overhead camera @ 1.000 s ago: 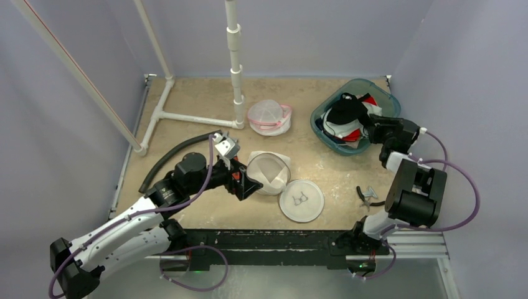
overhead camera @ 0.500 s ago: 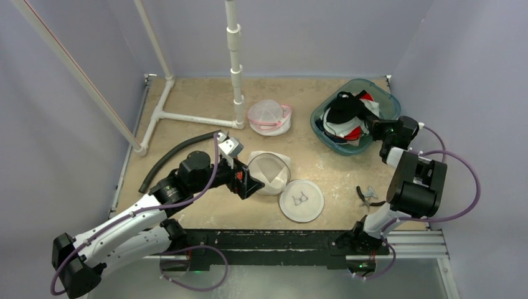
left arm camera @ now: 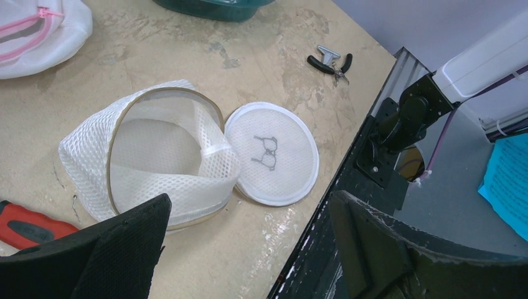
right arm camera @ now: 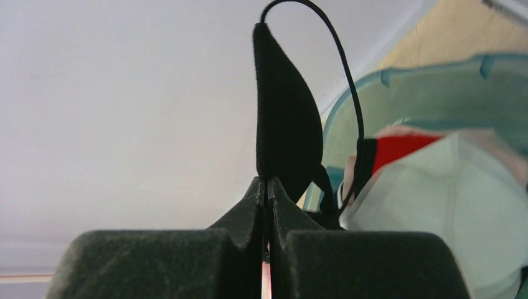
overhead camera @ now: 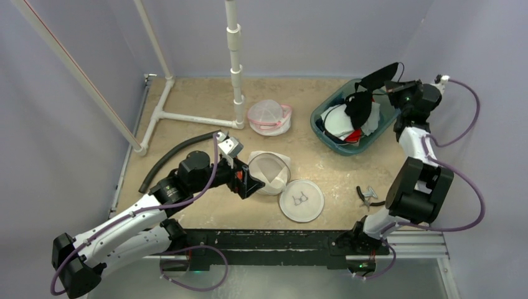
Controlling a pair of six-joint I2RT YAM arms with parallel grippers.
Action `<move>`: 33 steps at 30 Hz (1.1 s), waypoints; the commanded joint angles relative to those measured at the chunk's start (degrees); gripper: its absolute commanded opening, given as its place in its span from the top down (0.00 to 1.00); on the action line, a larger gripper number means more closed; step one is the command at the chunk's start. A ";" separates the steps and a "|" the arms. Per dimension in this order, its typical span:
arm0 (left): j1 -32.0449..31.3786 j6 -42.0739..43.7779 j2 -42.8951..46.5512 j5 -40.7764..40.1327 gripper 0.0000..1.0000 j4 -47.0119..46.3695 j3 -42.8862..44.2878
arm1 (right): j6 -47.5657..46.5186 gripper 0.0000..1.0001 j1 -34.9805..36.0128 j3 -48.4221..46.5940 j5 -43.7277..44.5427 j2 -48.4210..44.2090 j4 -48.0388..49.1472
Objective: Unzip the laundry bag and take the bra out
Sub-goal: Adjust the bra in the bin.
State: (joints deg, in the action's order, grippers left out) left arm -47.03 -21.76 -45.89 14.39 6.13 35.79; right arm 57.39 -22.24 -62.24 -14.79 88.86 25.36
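Observation:
The white mesh laundry bag (overhead camera: pixel 269 172) lies unzipped at the table's middle, and its inside (left arm camera: pixel 155 146) shows nothing in it. Its round lid (overhead camera: pixel 301 200) lies flat beside it, seen again in the left wrist view as the lid (left arm camera: pixel 272 152). My left gripper (overhead camera: pixel 246 184) hovers open at the bag's near-left side, nothing between the fingers (left arm camera: pixel 248 208). My right gripper (overhead camera: pixel 393 86) is raised above the teal bin (overhead camera: pixel 329 104), shut on a black bra (overhead camera: pixel 368 82). The bra's cup (right arm camera: pixel 286 124) and strap hang from the closed gripper (right arm camera: pixel 266 182).
The bin (right arm camera: pixel 436 68) holds white, red and black garments. A pink-zipped mesh bag (overhead camera: pixel 269 116) lies by the white pipe stand (overhead camera: pixel 235 62). A black hose (overhead camera: pixel 171 156) curves at left, pliers (overhead camera: pixel 367 196) lie at right, and a red-handled tool (left arm camera: pixel 28 227) is beside my left gripper.
My right gripper shut on the black bra down in the bin, then rose up and back with it. The left arm shifted slightly towards the bag and stayed open.

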 commanded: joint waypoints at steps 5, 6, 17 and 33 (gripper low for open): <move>-0.26 -0.19 0.71 0.66 0.03 -2.52 2.00 | -15.72 1.00 0.13 -7.45 -2.92 10.03 -4.20; -0.30 -0.07 0.83 0.38 0.03 -2.44 1.94 | -16.30 1.00 0.26 -7.75 -2.62 10.68 -4.73; -0.32 0.03 -0.11 1.25 0.03 -3.29 1.70 | -21.56 0.38 1.72 -12.94 13.86 7.42 -15.18; -0.34 -1.04 3.68 3.64 0.03 -4.65 0.34 | -20.19 0.23 4.75 4.70 11.47 -7.23 -10.62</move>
State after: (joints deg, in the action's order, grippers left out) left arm -47.03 -21.98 -43.79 16.27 4.32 35.79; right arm 37.50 -17.41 -63.70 -0.16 82.48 10.63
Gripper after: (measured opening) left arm 0.965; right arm 0.773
